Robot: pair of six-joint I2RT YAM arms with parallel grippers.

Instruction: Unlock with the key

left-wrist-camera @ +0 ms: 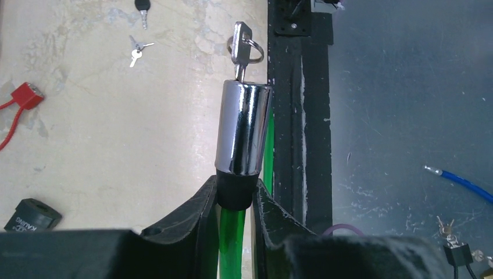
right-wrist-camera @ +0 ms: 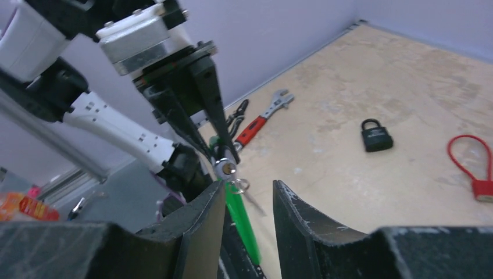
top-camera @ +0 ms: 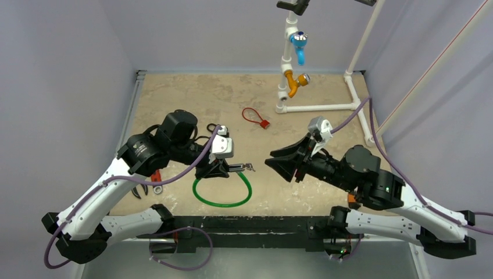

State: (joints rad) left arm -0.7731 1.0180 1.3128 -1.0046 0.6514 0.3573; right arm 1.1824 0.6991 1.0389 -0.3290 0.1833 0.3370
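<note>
by the near edge of the table (top-camera: 192, 99), the left gripper (left-wrist-camera: 235, 195) clenched the chrome lock barrel (left-wrist-camera: 243, 128) of the green cable loop (top-camera: 222, 195). the silver key (left-wrist-camera: 241, 49) sat in its end, long axis pointing toward the right gripper (right-wrist-camera: 247, 195), gaping open just beside it.

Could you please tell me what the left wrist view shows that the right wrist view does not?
Only the left wrist view shows a loose pair of small keys, a black-headed key and a blue cable beyond the table edge. Only the right wrist view shows the red-handled wrench and the open right gripper. Both show the key seated in the chrome lock barrel, which the left gripper holds, plus the green cable, black padlock and red cable lock.
</note>
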